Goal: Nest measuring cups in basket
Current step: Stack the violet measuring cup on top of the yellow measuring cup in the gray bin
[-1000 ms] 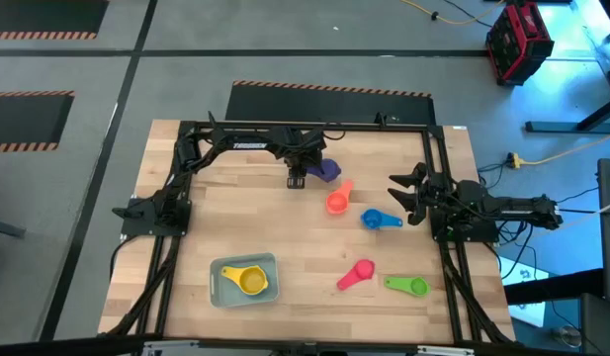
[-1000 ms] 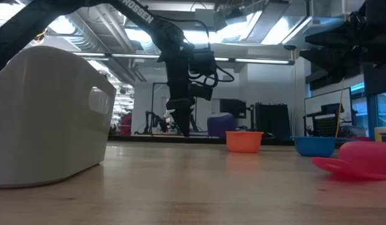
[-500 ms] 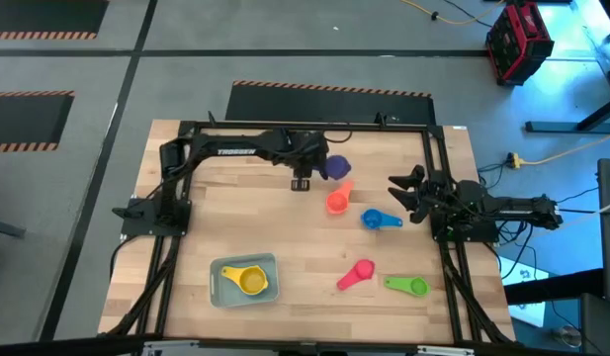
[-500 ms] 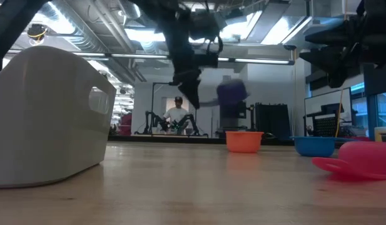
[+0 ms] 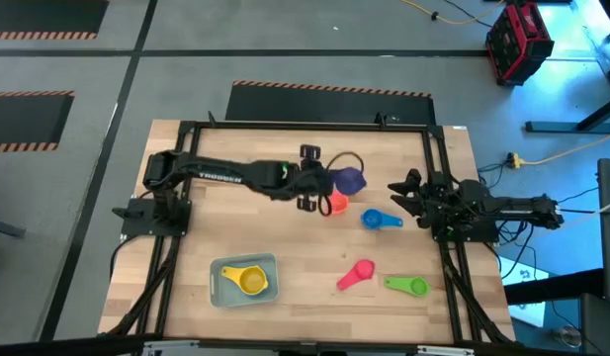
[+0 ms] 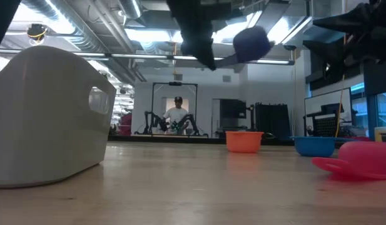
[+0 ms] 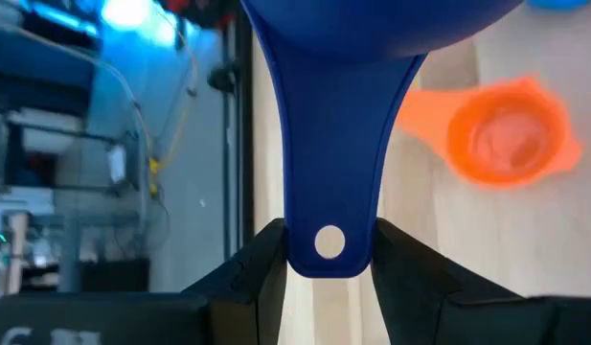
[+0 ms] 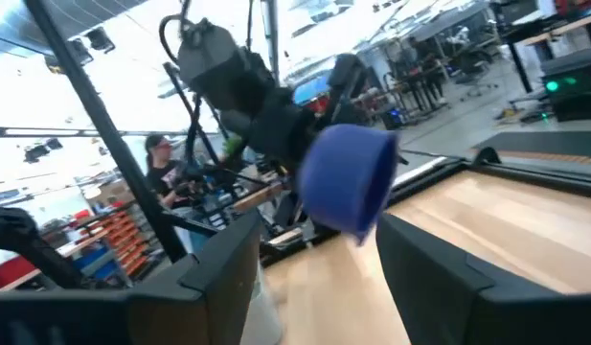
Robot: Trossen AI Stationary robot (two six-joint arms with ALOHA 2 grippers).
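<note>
My left gripper [image 5: 325, 187] is shut on the purple measuring cup [image 5: 349, 180], which is high above the table in the low view [image 6: 251, 42] and above the orange cup [image 5: 334, 203]. The blue [image 5: 379, 220] and green [image 5: 408, 286] cups rest on their bases on the wood, and the pink cup lies upside down. The yellow cup [image 5: 251, 282] sits inside the pale basket [image 5: 221, 269] near the near edge. No teal cup shows. My right gripper [image 5: 403, 194] waits open at the table's right side. My left gripper pinches the free end of the purple cup's flat handle [image 7: 329, 241], by the hole, between its two fingers [image 7: 261, 271], one on each side edge. The fingers run along the handle, pointing toward the table's right. The cup is lifted clear, its bowl [image 6: 251, 42] out beyond the fingertips.
The orange cup [image 7: 511, 144] lies just below the held cup, with the blue cup [image 6: 314, 145] and pink cup [image 6: 361, 159] to its right. The basket [image 6: 49, 119] stands close to the low camera. A person stands in the room beyond the table's far edge.
My left gripper has raised the purple cup from the table near the far edge to well above it. It has carried the cup toward the right and the near side, over the orange cup, with the arm swinging round. The other cups have stayed put.
</note>
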